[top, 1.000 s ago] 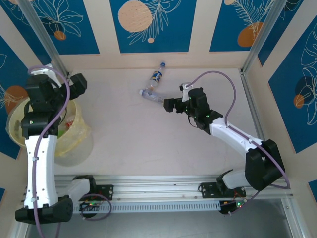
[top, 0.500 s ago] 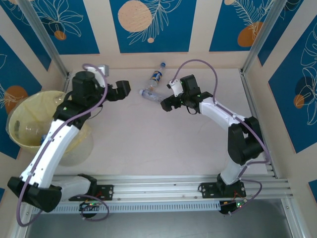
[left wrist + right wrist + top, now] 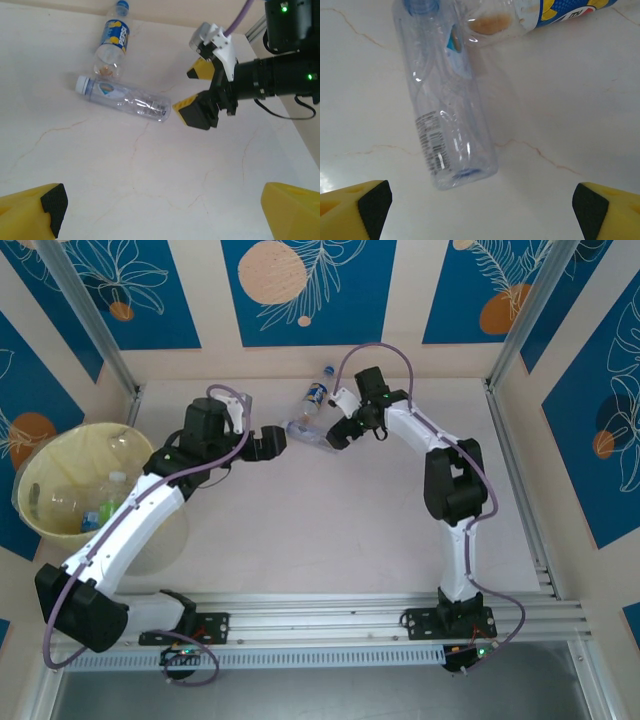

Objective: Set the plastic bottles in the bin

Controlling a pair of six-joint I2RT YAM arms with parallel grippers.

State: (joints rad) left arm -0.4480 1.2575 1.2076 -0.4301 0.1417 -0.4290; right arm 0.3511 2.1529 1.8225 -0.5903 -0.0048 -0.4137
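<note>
Two plastic bottles lie at the back middle of the table, the base of one touching the other near its neck. One is clear with a pale cap (image 3: 303, 431) (image 3: 122, 99) (image 3: 445, 100); the other has a blue label (image 3: 317, 392) (image 3: 114, 40) (image 3: 540, 12). My right gripper (image 3: 335, 433) (image 3: 197, 95) (image 3: 482, 215) is open, and the clear bottle's base lies just ahead of its jaws, not between them. To the left of the clear bottle my left gripper (image 3: 273, 443) (image 3: 165, 220) hangs open over bare table, holding nothing. The pale-yellow bin (image 3: 160, 535) stands at the far left with several bottles (image 3: 105, 508) inside.
Patterned walls close in the back and both sides. Metal posts (image 3: 520, 335) stand in the back corners. A rail (image 3: 320, 615) runs along the near edge. The two grippers face each other closely across the clear bottle.
My left arm swung from above the bin out to the table's middle, towards the bottles. My right gripper moved left and back, up to the clear bottle's base.
</note>
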